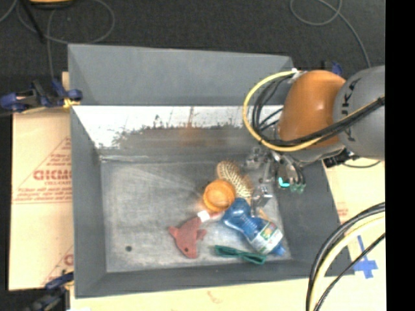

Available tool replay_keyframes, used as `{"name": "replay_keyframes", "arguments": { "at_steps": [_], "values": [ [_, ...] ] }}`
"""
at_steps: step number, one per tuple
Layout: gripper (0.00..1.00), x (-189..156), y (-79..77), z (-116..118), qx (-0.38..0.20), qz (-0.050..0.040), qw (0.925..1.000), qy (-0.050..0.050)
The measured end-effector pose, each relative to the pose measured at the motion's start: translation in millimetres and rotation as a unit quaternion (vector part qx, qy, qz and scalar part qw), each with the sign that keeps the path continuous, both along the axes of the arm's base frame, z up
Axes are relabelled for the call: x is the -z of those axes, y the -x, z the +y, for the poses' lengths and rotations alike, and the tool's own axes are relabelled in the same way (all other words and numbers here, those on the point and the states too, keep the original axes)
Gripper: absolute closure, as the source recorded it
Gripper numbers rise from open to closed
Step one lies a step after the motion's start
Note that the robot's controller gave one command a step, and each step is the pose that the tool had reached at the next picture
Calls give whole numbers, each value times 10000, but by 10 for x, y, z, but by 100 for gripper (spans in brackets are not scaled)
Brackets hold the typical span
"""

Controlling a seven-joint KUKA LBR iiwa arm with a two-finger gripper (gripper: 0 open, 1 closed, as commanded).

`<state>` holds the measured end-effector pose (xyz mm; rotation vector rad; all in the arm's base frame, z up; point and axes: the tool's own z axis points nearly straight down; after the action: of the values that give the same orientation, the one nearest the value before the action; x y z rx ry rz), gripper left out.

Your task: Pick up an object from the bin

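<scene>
My gripper (264,185) hangs low at the right side of the bin, just right of a tan ribbed oval thing (232,175). An orange ball (218,195) lies directly left of it and below the tan thing. A blue plastic bottle with a white label (251,226) lies just beneath the gripper, slanting toward the bin's front right corner. Whether the gripper touches any of these cannot be made out.
A dark red fish-shaped piece (188,237) lies left of the bottle. A thin green piece (240,254) lies along the front wall. The arm with its orange cover and cables reaches over the bin's right rim. The bin's left half has bare floor.
</scene>
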<state>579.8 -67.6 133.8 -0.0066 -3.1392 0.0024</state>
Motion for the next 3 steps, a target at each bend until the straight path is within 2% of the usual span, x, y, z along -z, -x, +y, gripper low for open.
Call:
{"name": "replay_keyframes", "arguments": {
  "at_steps": [1, 2, 3],
  "values": [
    [0, -32, -14, -1, -5, -28, 10000, 4],
    [100, 388, -154, 508, 940, 86, 9955, -29],
    [100, 390, -157, 513, 932, 79, 9956, -32]
  ]
}}
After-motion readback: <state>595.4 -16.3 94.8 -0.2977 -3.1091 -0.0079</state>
